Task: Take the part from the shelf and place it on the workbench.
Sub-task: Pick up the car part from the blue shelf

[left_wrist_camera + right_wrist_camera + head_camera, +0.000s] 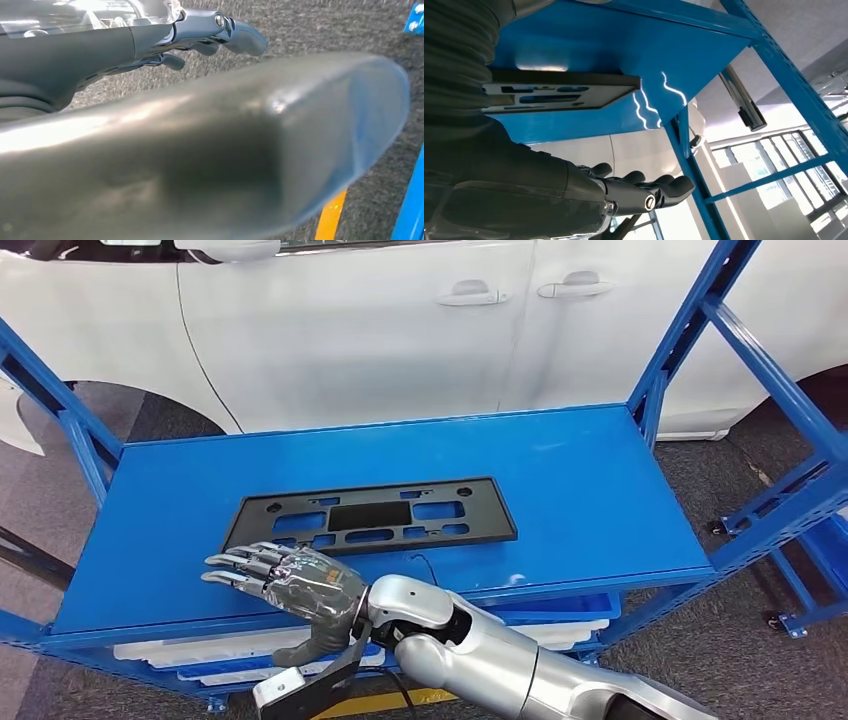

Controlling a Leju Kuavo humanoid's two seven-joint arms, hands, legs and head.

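The part is a flat black plate (370,515) with several cut-outs, lying on the top board of the blue shelf (600,480). My right hand (285,580) hovers at the shelf's front edge, just in front of the plate's near-left corner, fingers stretched out and apart, holding nothing. In the right wrist view the plate (559,92) lies close beside the straight fingers (664,190) without touching them. My left hand (200,35) hangs over grey carpet, fingers loosely extended and empty, its thumb (225,150) blurred in the foreground.
A white car (380,330) stands right behind the shelf. Blue uprights (690,330) rise at both ends. A lower level holds white parts (200,645). A second blue rack (810,570) stands at the right. A yellow line (390,702) marks the floor.
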